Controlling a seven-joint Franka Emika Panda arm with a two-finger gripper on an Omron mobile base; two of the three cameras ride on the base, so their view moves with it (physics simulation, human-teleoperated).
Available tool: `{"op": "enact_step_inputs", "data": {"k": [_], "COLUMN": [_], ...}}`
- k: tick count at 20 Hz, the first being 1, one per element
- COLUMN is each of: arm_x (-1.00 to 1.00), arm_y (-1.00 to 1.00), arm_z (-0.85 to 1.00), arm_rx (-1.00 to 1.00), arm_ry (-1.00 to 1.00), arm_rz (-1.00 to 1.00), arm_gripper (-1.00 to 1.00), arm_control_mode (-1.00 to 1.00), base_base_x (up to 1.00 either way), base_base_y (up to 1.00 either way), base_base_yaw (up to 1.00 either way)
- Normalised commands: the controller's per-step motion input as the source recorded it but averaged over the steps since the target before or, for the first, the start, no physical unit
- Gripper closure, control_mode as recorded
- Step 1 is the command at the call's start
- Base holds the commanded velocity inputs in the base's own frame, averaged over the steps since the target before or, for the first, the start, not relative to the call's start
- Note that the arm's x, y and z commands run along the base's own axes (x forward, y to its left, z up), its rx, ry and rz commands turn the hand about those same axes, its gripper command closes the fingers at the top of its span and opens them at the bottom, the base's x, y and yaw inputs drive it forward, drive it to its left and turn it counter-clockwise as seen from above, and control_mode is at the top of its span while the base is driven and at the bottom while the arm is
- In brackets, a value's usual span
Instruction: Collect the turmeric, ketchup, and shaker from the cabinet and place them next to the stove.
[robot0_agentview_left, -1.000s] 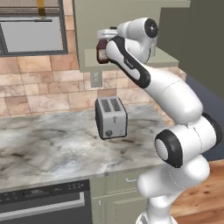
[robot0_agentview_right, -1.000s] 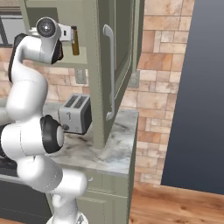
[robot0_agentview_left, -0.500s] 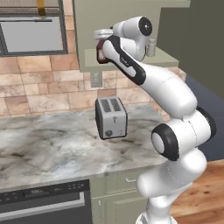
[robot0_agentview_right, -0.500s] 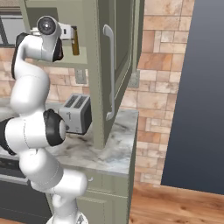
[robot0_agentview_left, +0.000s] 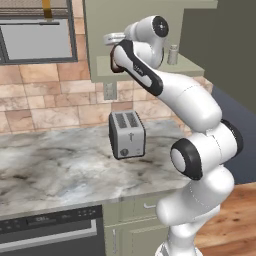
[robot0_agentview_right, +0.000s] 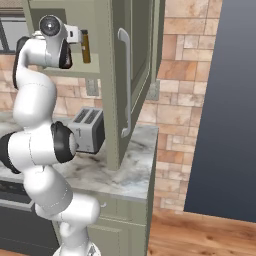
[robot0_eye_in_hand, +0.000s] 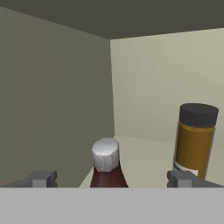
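Sage-green, the cabinet hangs on the brick wall above the marble counter, its door swung open to the right in the right base view. On its plain shelf, seen through the hand view, the ketchup stands at left: a dark red bottle narrowing to a pale grey, speckled cap, directly between the two finger tips. To its right and a little farther back stands the turmeric, a slim jar of amber-yellow powder with a ribbed black lid and a pale strip of label low on its side. In the left base view the shaker, a small grey cylinder, sits at the shelf's right end, just right of the arm's wrist. The gripper is spread wide and grasps nothing; the ketchup's neck rises in the gap without touching either finger. Below the cabinet a silver toaster rests on the counter.
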Motion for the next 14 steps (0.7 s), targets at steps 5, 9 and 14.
{"op": "enact_step_inputs", "data": {"k": [5,9,14], "arm_x": [0.0,0.03,0.11], "arm_y": [0.0,0.0,0.0], "arm_z": [0.0,0.0,0.0], "arm_rx": [0.0,0.0,0.0], "arm_ry": [0.0,0.0,0.0], "arm_rz": [0.01,0.01,0.01], "arm_gripper": [-1.0,-1.0,-1.0], "arm_control_mode": [-1.0,-1.0,-1.0], "base_base_x": [0.0,0.0,0.0], "base_base_y": [0.0,0.0,0.0], "base_base_yaw": [0.0,0.0,0.0]}}
